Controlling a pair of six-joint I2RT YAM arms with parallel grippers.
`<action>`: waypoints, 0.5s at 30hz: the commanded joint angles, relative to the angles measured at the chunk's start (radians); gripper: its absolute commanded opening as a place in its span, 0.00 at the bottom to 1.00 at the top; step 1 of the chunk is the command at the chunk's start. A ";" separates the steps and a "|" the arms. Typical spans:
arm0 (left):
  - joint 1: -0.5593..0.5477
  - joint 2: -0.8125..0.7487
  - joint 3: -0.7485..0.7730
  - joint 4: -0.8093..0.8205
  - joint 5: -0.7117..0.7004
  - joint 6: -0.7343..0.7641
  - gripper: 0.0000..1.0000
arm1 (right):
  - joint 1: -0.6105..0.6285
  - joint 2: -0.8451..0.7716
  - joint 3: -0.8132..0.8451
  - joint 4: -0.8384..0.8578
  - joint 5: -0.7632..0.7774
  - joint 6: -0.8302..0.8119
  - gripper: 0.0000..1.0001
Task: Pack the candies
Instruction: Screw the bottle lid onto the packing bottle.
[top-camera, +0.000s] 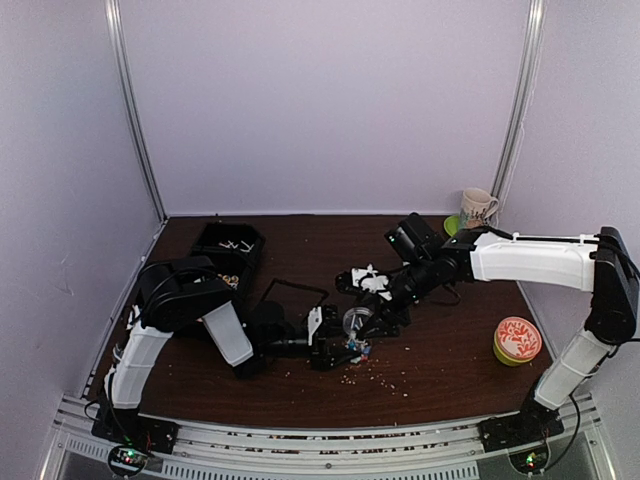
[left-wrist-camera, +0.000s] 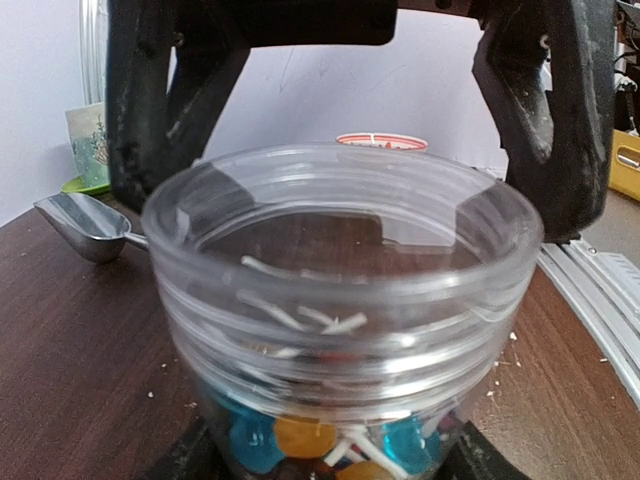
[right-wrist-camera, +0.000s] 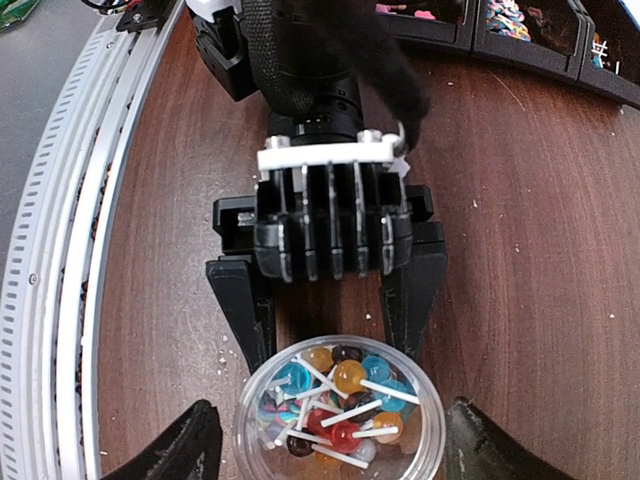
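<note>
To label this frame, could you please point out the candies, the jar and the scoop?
candies (right-wrist-camera: 349, 376): right wrist view, orange sweet.
jar (left-wrist-camera: 350, 350): left wrist view, near wall.
scoop (left-wrist-camera: 85, 226): left wrist view, bowl.

You are looking at a jar (left-wrist-camera: 340, 300) of clear, smooth plastic, its threaded rim glossy with highlights. The candies (right-wrist-camera: 335, 400) inside look hard and shiny, on matt white sticks. Your left gripper (left-wrist-camera: 355, 210) has matt black plastic fingers (left-wrist-camera: 150, 130), scuffed and grainy. The table (right-wrist-camera: 540, 250) is dark wood grain with a low sheen. The scoop (left-wrist-camera: 85, 225) is polished metal, and the rail (right-wrist-camera: 60, 250) is pale ribbed metal.
</note>
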 joint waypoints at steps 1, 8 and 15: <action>0.008 0.027 -0.004 0.006 -0.052 -0.006 0.44 | 0.013 -0.004 -0.016 0.024 0.043 0.036 0.74; 0.008 0.028 -0.014 0.011 -0.148 -0.016 0.45 | 0.016 -0.024 -0.049 0.099 0.075 0.118 0.69; 0.008 0.024 -0.016 -0.009 -0.267 -0.017 0.45 | 0.025 -0.027 -0.069 0.162 0.131 0.245 0.66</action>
